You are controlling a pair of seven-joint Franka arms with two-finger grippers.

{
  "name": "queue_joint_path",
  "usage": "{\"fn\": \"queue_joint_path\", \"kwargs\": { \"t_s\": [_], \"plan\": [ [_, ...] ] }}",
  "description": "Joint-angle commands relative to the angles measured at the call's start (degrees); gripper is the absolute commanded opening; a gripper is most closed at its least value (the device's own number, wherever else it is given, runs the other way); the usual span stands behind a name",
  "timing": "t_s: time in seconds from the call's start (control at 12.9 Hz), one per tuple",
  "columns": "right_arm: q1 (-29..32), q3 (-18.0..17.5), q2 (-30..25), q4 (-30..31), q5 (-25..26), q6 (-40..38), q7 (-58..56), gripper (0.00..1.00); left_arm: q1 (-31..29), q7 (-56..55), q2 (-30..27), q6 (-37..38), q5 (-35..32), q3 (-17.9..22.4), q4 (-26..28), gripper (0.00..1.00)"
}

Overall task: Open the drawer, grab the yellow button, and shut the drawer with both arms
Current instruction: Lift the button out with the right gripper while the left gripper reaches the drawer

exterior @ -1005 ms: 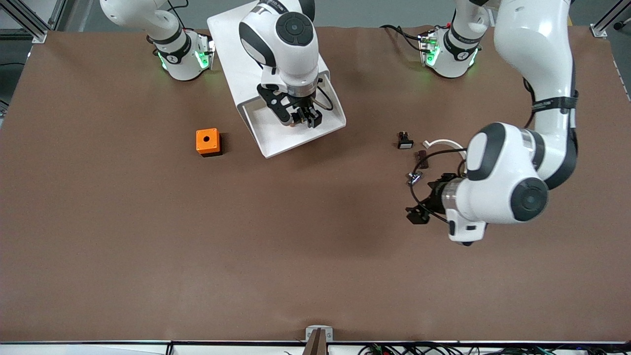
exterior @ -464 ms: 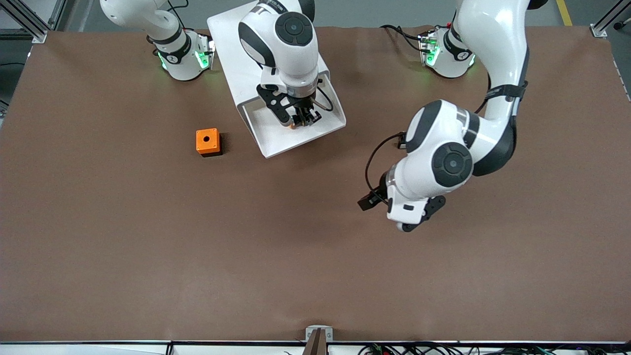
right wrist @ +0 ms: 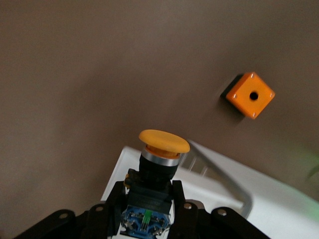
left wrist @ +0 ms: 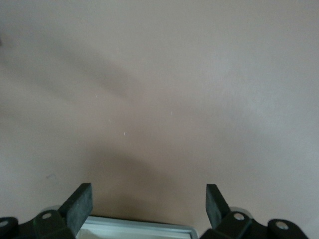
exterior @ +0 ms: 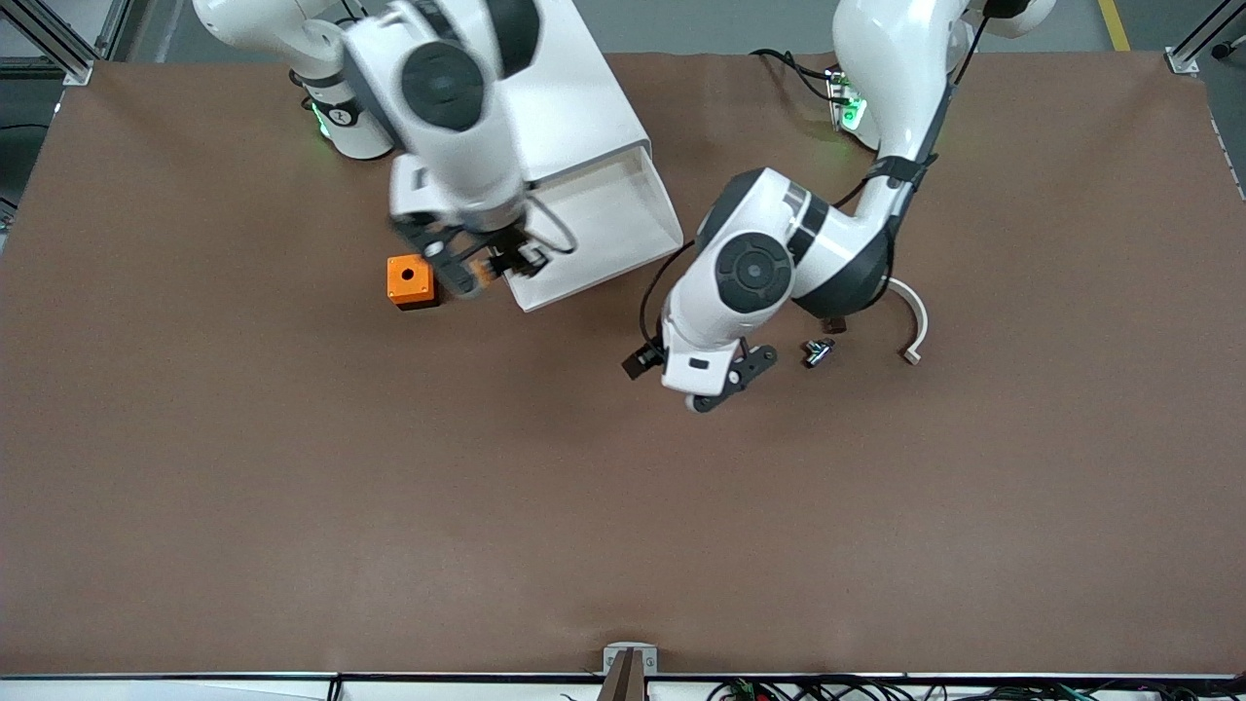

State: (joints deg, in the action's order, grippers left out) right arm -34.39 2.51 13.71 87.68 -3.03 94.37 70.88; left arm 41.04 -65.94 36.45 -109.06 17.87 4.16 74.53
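A brown table (exterior: 292, 506) is filling the front view, bare across the whole band nearest the camera, so there is wide room there for either arm to swing.

Farther in, the left gripper (exterior: 696, 375) is hanging over open table near the middle. In the left wrist view its fingers (left wrist: 79, 204) are standing wide apart with nothing between them and brown surface ahead, the drawer's pale rim showing at the bottom of the view; this arm is probably being brought round toward the drawer front, ready to push. Beside it, toward the left arm's end, a small metal part (exterior: 818, 351) and a curved white strip (exterior: 913, 326) are lying on the table, well apart from the cabinet.

Farther still, the right gripper (exterior: 477, 265) is hovering over the pulled-out corner of the drawer (exterior: 623, 229), just beside the orange cube (exterior: 410, 280). The right wrist view shows its jaws clamped on the black-and-blue body of the button (right wrist: 162, 149), orange cap pointing away from the wrist, with the drawer's white rim (right wrist: 219, 172) directly beneath. Gripping the body rather than the cap likely keeps the cap unpressed and the hold firm.

The drawer is standing open from the white cabinet (exterior: 565, 97); its front edge is facing clear table, leaving a free path for closing. The cube is sitting close to the right gripper, the one nearby obstacle.
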Motion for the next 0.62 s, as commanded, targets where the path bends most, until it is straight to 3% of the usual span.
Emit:
{"fn": "queue_joint_path", "kwargs": {
  "t_s": [0.0,0.23,0.39,0.54],
  "plan": [
    [12.80,-0.92,-1.84,1.96,0.48,-0.69,-21.92,0.00,1.84,-2.16,0.02,-0.80,2.07,-0.64,1.23,1.00],
    [23.90,-1.01,-1.14,7.04,4.42,7.45,-40.94,0.00,3.60,-6.12,-0.33,-0.71,2.69,-2.66,2.55,1.00],
    [31.10,-1.01,-0.27,12.58,5.14,17.46,-52.98,0.00,5.62,-9.54,-0.50,-0.45,2.69,-3.10,3.34,1.00],
    [37.70,-1.01,4.19,16.02,5.32,28.19,-63.72,0.00,7.20,-13.58,-0.51,-0.01,2.69,-4.59,3.43,1.00]
  ]
}}
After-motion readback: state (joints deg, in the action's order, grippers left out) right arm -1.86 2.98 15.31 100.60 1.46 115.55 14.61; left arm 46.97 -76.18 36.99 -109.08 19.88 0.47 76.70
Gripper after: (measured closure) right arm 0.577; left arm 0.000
